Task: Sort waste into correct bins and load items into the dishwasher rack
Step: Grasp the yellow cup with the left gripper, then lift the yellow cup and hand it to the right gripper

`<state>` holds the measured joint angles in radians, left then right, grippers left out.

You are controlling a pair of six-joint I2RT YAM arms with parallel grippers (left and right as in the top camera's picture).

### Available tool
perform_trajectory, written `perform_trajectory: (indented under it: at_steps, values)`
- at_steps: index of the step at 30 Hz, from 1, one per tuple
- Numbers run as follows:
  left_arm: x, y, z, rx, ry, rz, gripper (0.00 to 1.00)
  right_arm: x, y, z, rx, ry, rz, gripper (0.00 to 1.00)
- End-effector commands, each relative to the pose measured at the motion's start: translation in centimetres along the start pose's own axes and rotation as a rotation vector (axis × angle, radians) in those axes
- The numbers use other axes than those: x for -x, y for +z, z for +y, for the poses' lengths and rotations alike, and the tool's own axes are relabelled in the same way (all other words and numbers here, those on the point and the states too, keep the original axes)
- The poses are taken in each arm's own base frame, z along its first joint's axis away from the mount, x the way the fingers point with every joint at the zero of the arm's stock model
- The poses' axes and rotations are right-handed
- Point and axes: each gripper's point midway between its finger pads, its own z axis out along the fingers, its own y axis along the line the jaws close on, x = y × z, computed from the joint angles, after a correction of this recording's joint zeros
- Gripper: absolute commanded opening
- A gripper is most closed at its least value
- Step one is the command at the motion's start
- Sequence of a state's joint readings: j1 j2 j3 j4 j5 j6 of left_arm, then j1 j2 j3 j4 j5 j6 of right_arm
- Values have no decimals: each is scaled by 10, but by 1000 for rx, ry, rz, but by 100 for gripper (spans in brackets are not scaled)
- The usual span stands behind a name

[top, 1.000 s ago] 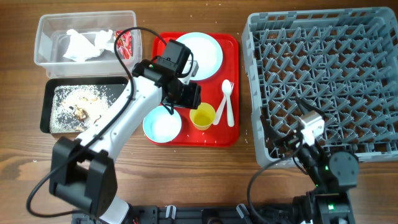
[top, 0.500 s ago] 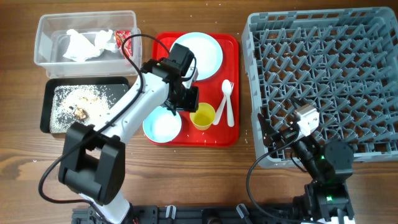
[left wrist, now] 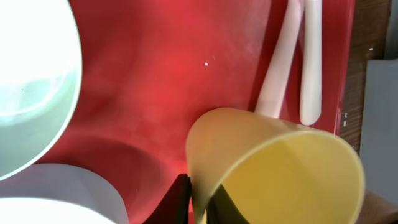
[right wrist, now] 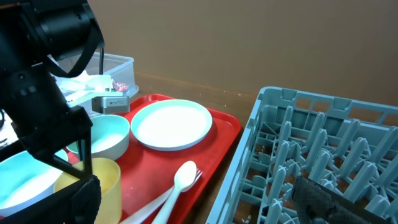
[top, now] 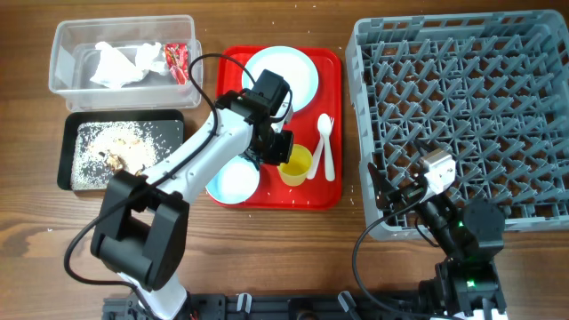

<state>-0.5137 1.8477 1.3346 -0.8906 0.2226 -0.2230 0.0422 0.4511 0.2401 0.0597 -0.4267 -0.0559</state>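
My left gripper (top: 284, 153) (left wrist: 196, 202) is shut on the rim of the small yellow cup (top: 297, 167) (left wrist: 280, 174), one finger inside the wall and one outside. The cup stands on the red serving tray (top: 307, 192) beside the white spoon and fork (top: 324, 147) (right wrist: 180, 180). The light blue plate (top: 289, 76) lies at the tray's back and the light blue bowl (top: 233, 180) at its front left. A pale green bowl (right wrist: 106, 134) sits between them, under the left arm. My right gripper (top: 397, 197) (right wrist: 196, 190) stands open at the near left corner of the grey dishwasher rack (top: 363, 133).
The clear tub (top: 62, 67) at the back left holds white tissue (top: 120, 64) and a red wrapper (top: 178, 60). In front of it the black tray (top: 67, 153) holds rice and brown scraps (top: 124, 147). A few grains lie scattered on the wooden table.
The left gripper has come down to the yellow cup and shut on its rim. The right arm has shifted only slightly.
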Motion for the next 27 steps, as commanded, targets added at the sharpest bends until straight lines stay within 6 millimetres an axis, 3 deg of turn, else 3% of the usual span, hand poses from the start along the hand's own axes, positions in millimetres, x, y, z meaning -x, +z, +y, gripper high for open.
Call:
perform_trajectory:
  at_steps: [1, 6, 10, 16, 21, 27]
  values:
    - [-4, 12, 5, 16, -7, 31, 4, 9, -1, 2, 15, 4, -15, 100]
    - [2, 2, 4, -14, -17, 8, 4, 9, -1, 3, 21, 60, -15, 100]
    - [22, -36, -11, -228, -62, -53, 4, 14, -1, 8, 50, 91, -28, 100]
    - [40, -92, -18, -589, -128, -105, 4, 49, 5, 12, 102, 167, -4, 100]
    - [41, -128, -26, -847, -108, -117, 4, 71, 22, 6, 112, 329, 169, 100]
    - [39, -157, -35, -1038, -102, -110, 4, 108, 49, 31, 374, 424, 283, 100]
